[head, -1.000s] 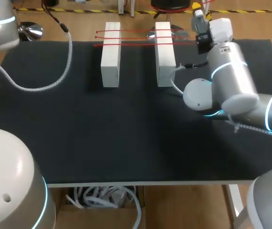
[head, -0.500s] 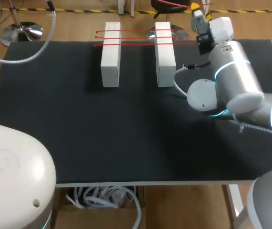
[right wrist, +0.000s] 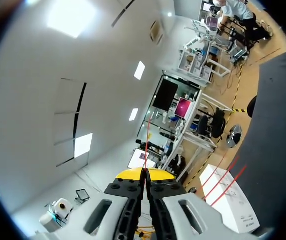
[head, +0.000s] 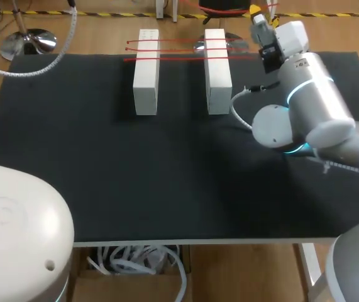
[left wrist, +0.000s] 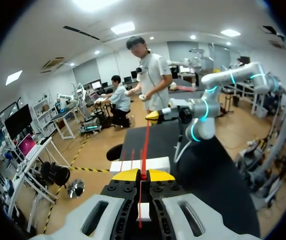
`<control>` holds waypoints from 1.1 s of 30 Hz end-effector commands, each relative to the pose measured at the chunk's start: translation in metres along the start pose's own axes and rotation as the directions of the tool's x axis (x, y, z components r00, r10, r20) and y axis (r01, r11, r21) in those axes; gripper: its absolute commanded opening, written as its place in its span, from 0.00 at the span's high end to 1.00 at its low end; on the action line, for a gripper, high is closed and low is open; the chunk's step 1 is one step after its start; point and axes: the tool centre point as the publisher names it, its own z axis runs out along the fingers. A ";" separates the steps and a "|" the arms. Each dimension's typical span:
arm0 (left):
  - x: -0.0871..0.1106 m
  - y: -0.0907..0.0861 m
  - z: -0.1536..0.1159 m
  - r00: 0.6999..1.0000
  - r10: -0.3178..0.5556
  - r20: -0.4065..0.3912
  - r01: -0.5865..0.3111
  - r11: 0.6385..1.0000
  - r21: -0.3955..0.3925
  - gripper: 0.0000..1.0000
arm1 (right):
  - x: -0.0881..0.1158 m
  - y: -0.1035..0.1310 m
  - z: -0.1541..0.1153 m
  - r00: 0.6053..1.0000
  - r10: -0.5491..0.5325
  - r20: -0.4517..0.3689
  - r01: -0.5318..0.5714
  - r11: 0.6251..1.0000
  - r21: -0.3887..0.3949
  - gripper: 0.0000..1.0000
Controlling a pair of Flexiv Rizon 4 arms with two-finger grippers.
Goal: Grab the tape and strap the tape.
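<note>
Your left gripper point(left wrist: 143, 176) and right gripper point(right wrist: 145, 176) each pinch thin red tape point(left wrist: 145, 142) held in the air beyond two white blocks point(head: 146, 72)

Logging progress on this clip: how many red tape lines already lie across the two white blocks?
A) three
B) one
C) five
A: the head view shows three separate red tape lines running side by side over the tops of the left block and the right block.
</note>
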 end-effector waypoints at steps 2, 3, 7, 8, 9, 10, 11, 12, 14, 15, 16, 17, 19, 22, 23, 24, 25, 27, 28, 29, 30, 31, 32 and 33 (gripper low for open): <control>0.004 0.000 0.000 1.000 0.001 0.010 -0.001 1.000 -0.001 1.00 | 0.004 0.001 -0.002 1.000 -0.010 -0.004 0.010 1.000 0.019 1.00; 0.004 0.000 0.000 1.000 0.001 0.010 -0.001 1.000 -0.001 1.00 | 0.005 0.001 -0.003 1.000 -0.013 -0.006 0.013 1.000 0.022 1.00; 0.005 -0.002 -0.001 1.000 0.024 -0.015 -0.026 0.996 -0.084 1.00 | 0.006 -0.001 -0.004 1.000 -0.020 -0.008 0.021 0.999 0.026 1.00; 0.005 -0.005 -0.001 0.998 0.052 -0.038 -0.058 0.986 -0.153 1.00 | 0.006 -0.001 -0.004 1.000 -0.022 -0.008 0.022 0.999 0.027 1.00; 0.005 -0.006 -0.002 0.997 0.051 -0.064 -0.065 0.971 -0.231 1.00 | 0.006 -0.002 -0.004 1.000 -0.022 -0.009 0.022 0.999 0.029 1.00; 0.004 -0.006 -0.002 0.995 0.063 -0.075 -0.081 0.958 -0.276 1.00 | 0.007 -0.003 -0.005 1.000 -0.023 -0.010 0.023 0.999 0.032 1.00; 0.005 -0.007 -0.003 0.993 0.063 -0.101 -0.092 0.945 -0.314 1.00 | 0.007 -0.004 -0.006 1.000 -0.024 -0.010 0.024 0.999 0.036 1.00; 0.005 -0.007 -0.003 0.992 0.064 -0.105 -0.097 0.930 -0.353 1.00 | 0.007 -0.005 -0.006 1.000 -0.026 -0.010 0.026 0.999 0.041 1.00; 0.005 -0.008 -0.004 0.989 0.067 -0.134 -0.116 0.908 -0.403 1.00 | 0.007 -0.006 -0.007 1.000 -0.028 -0.010 0.028 0.999 0.047 1.00; 0.005 -0.009 -0.005 0.988 0.063 -0.142 -0.119 0.896 -0.428 1.00 | 0.007 -0.006 -0.008 1.000 -0.029 -0.010 0.029 0.998 0.048 1.00; 0.005 -0.010 -0.005 0.986 0.063 -0.153 -0.127 0.884 -0.451 1.00 | 0.007 -0.006 -0.008 1.000 -0.030 -0.011 0.030 0.998 0.049 1.00; 0.006 -0.011 -0.005 0.983 0.064 -0.174 -0.139 0.876 -0.462 1.00 | 0.007 -0.006 -0.008 0.999 -0.032 -0.011 0.033 0.998 0.051 1.00; 0.006 -0.012 -0.005 0.980 0.052 -0.192 -0.143 0.853 -0.501 1.00 | 0.007 -0.006 -0.008 0.999 -0.036 -0.010 0.037 0.998 0.053 1.00; 0.009 -0.013 -0.004 0.974 0.049 -0.223 -0.168 0.815 -0.555 1.00 | 0.006 -0.004 -0.008 0.999 -0.048 -0.012 0.048 0.997 0.059 1.00; 0.011 -0.013 -0.003 0.973 0.047 -0.228 -0.174 0.797 -0.579 1.00 | 0.006 -0.004 -0.008 0.999 -0.052 -0.012 0.052 0.997 0.061 1.00; 0.013 -0.012 -0.002 0.971 0.046 -0.235 -0.179 0.788 -0.589 1.00 | 0.006 -0.004 -0.007 0.998 -0.056 -0.012 0.056 0.996 0.063 1.00; 0.015 -0.011 0.000 0.971 0.035 -0.236 -0.174 0.783 -0.598 1.00 | 0.006 -0.004 -0.007 0.998 -0.059 -0.011 0.060 0.996 0.066 1.00; 0.016 -0.007 0.002 0.972 0.018 -0.235 -0.159 0.786 -0.597 1.00 | 0.006 -0.003 -0.006 0.998 -0.066 -0.013 0.066 0.995 0.071 1.00; 0.017 -0.005 0.002 0.972 0.011 -0.235 -0.155 0.783 -0.603 1.00 | 0.006 -0.003 -0.006 0.997 -0.071 -0.015 0.072 0.995 0.075 1.00; 0.018 -0.004 0.003 0.971 0.006 -0.238 -0.153 0.780 -0.607 1.00 | 0.006 -0.003 -0.006 0.997 -0.074 -0.017 0.075 0.994 0.078 1.00; 0.018 -0.003 0.003 0.971 0.001 -0.239 -0.151 0.777 -0.611 1.00 | 0.006 -0.003 -0.005 0.997 -0.077 -0.026 0.079 0.993 0.083 1.00; 0.018 -0.001 0.003 0.970 -0.006 -0.241 -0.150 0.769 -0.621 1.00 | 0.007 -0.003 -0.005 0.996 -0.081 -0.029 0.083 0.993 0.086 1.00; 0.019 0.001 0.003 0.970 -0.009 -0.242 -0.151 0.761 -0.631 1.00 | 0.007 -0.003 -0.005 0.996 -0.082 -0.029 0.084 0.993 0.087 1.00; 0.019 0.003 0.004 0.969 -0.017 -0.245 -0.149 0.753 -0.640 1.00 | 0.007 -0.003 -0.005 0.996 -0.085 -0.030 0.088 0.992 0.091 1.00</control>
